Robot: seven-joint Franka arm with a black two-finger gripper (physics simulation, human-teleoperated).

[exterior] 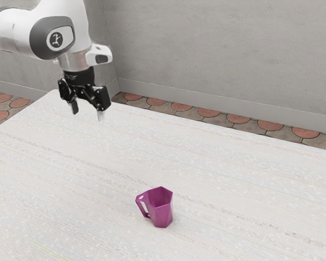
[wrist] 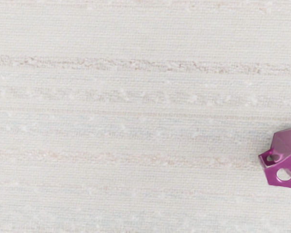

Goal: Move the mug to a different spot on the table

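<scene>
A magenta faceted mug (exterior: 156, 206) stands upright on the pale table (exterior: 70, 179), its handle facing the exterior view's left. My black gripper (exterior: 87, 112) hangs open high above the table's far left part, well away from the mug and with nothing between its fingers. In the wrist view part of the mug (wrist: 283, 158) shows at the frame's edge, handle side visible, resting on the table (wrist: 136, 121).
The table's far edge (exterior: 206, 124) runs diagonally behind the gripper. Beyond it lies a floor of red scalloped tiles (exterior: 233, 117) and a grey wall (exterior: 233, 49). Bare tabletop surrounds the mug on all sides.
</scene>
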